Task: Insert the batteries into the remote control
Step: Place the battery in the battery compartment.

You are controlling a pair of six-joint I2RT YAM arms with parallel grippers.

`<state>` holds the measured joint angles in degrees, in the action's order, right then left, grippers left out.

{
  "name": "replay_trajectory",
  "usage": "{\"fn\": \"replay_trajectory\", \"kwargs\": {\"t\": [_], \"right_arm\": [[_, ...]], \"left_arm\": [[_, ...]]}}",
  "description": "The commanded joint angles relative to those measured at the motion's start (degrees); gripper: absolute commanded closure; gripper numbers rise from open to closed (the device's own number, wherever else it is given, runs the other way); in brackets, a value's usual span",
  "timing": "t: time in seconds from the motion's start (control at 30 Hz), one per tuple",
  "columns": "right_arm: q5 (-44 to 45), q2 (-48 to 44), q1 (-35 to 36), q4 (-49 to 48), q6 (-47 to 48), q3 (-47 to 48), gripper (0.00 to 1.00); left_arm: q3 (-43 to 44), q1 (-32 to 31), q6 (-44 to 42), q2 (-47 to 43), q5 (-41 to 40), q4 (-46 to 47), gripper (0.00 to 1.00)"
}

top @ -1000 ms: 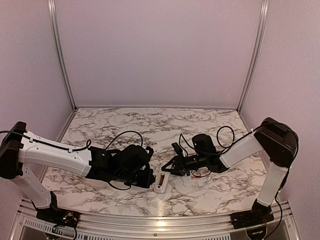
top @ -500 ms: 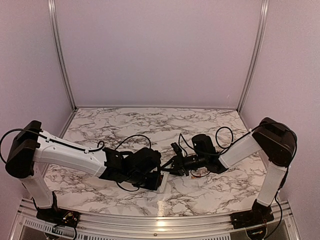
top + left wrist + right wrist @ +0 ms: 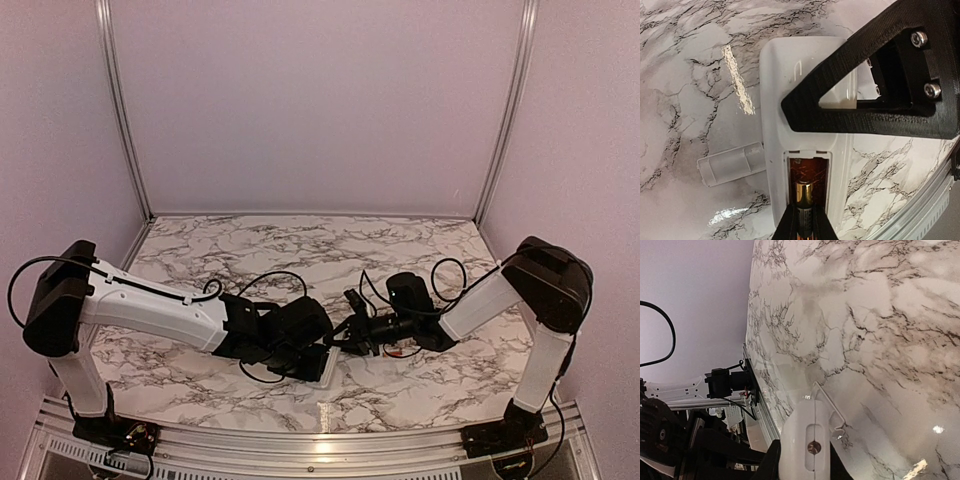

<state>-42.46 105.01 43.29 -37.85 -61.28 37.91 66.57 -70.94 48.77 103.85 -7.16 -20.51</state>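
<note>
The white remote control (image 3: 777, 100) is held back-up just above the marble table, its battery recess (image 3: 807, 167) uncovered and dark orange-brown inside. My left gripper (image 3: 805, 212) is shut on a slim battery (image 3: 805, 197), whose gold-coloured end pokes over the recess's near part. One black finger (image 3: 865, 110) of the right gripper crosses the remote's far end. In the right wrist view my right gripper (image 3: 807, 460) is shut on the remote's (image 3: 800, 435) narrow end. From above, both grippers meet at the remote (image 3: 328, 366) near the table's front edge.
A small white battery cover (image 3: 732, 162) lies loose on the table just left of the remote. The table's metal front rail (image 3: 920, 210) runs close by. Black cables (image 3: 255, 275) loop off both wrists.
My left arm has swung right, carrying the battery over the remote. The right gripper has hardly moved, still holding the remote.
</note>
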Motion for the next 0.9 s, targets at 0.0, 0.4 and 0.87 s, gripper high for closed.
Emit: {"fn": "replay_trajectory", "kwargs": {"t": [0.0,0.4,0.87], "right_arm": [[-1.8,0.5,0.9,-4.6,-2.5,-0.4,1.00],[-2.7,0.6,1.0,-5.7,-3.3,-0.7,1.00],[-2.7,0.6,1.0,-5.3,-3.0,-0.6,1.00]], "left_arm": [[1.7,-0.2,0.6,2.7,-1.8,-4.3,1.00],[4.3,0.1,1.7,4.6,-4.4,-8.1,0.90],[4.4,0.1,1.5,3.7,-4.7,-9.1,0.76]]}}
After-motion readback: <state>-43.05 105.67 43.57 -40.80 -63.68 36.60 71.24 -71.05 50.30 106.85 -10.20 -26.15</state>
